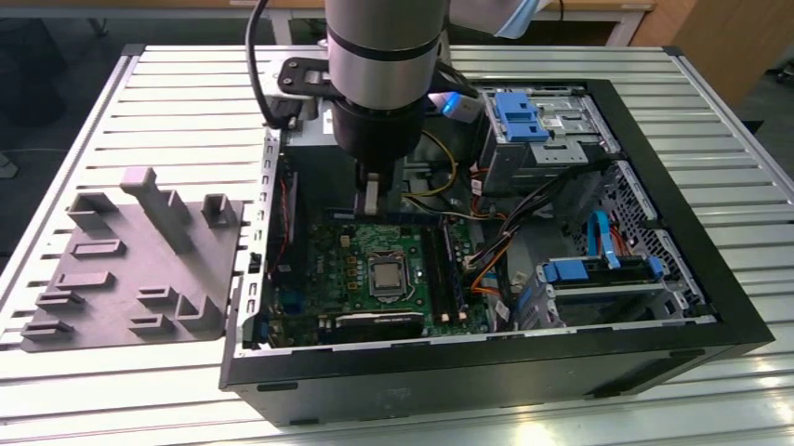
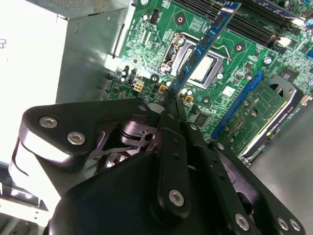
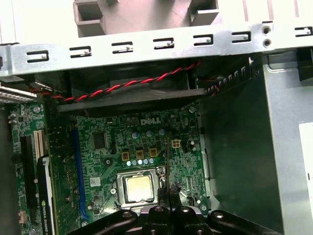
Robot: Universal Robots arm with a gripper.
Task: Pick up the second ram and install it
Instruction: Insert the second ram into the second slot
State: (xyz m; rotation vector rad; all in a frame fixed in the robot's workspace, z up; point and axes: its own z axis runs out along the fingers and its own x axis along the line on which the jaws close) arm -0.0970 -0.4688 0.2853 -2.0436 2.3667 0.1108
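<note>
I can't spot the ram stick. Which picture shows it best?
The second wrist view: the ram shows its chip face, held by the gripper. The first wrist view sees it edge-on. In the exterior view it shows only as a dark strip.

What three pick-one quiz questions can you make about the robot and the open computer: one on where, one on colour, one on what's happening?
1. Where is the pincer?
A) above the motherboard
B) above the grey holder
C) outside the case

2. What colour is the motherboard?
A) red
B) green
C) white

3. What is the pincer doing?
A) hanging open and empty
B) gripping a cable
C) gripping the ram stick

Answers:
1 A, the second wrist view shows the board lying beyond its tips.
2 B, its surface is green in both wrist views.
3 C, the stick sits clamped between its fingers.
</note>
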